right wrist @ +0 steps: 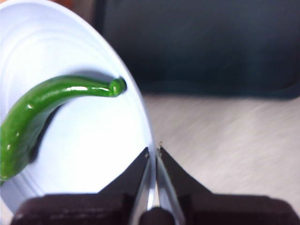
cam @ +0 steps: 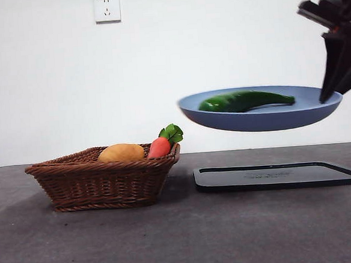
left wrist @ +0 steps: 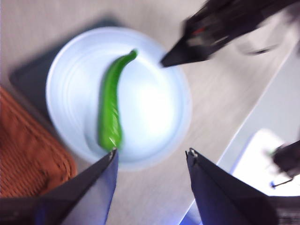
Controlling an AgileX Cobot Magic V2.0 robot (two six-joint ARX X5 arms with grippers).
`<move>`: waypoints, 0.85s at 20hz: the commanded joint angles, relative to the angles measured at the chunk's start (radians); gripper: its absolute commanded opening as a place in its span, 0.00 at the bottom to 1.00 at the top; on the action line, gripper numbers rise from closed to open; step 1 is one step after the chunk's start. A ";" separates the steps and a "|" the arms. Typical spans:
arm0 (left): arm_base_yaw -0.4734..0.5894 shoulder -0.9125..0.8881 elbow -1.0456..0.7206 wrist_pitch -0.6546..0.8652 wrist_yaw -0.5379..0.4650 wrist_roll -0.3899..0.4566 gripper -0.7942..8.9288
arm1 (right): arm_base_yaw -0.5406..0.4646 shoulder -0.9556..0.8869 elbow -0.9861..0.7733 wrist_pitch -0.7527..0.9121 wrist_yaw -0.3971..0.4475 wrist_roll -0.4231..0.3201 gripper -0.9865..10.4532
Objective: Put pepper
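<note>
The dark-green pepper (cam: 245, 100) lies on a blue plate (cam: 265, 120) that hangs in the air above a black tray (cam: 275, 175). My right gripper (cam: 331, 96) is shut on the plate's right rim; the right wrist view shows its jaws (right wrist: 153, 149) pinching the rim, with the pepper (right wrist: 42, 103) on the plate (right wrist: 93, 150). My left gripper (left wrist: 152, 157) is open and empty, above the plate (left wrist: 154, 103) and the pepper (left wrist: 110, 105). The right gripper's tip (left wrist: 171, 58) shows at the plate's far rim there.
A brown wicker basket (cam: 100, 179) stands left of the tray, holding a yellow-orange potato-like thing (cam: 121, 152) and a red-orange carrot (cam: 160, 147) with green leaves. The basket's corner (left wrist: 23, 150) also shows in the left wrist view. A white wall is behind.
</note>
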 commanded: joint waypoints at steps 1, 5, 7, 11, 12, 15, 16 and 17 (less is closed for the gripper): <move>-0.011 -0.059 0.015 0.004 -0.002 0.013 0.35 | -0.040 0.080 0.059 0.019 -0.005 0.024 0.09; -0.011 -0.161 0.015 -0.014 -0.001 0.013 0.35 | -0.082 0.256 0.169 0.053 -0.004 0.044 0.09; -0.011 -0.189 0.015 -0.034 -0.004 0.013 0.35 | -0.089 0.350 0.229 0.058 -0.003 0.051 0.09; -0.011 -0.204 0.015 -0.052 -0.004 0.013 0.35 | -0.094 0.500 0.317 0.080 -0.004 0.063 0.09; -0.011 -0.204 0.015 -0.057 -0.004 0.013 0.35 | -0.094 0.528 0.331 0.089 -0.005 0.071 0.09; -0.011 -0.204 0.015 -0.067 -0.006 0.013 0.35 | -0.094 0.566 0.336 0.119 -0.005 0.079 0.09; -0.011 -0.204 0.015 -0.067 -0.007 0.013 0.35 | -0.094 0.575 0.336 0.123 -0.004 0.079 0.09; -0.011 -0.204 0.015 -0.066 -0.007 0.013 0.35 | -0.094 0.586 0.336 0.124 -0.004 0.079 0.09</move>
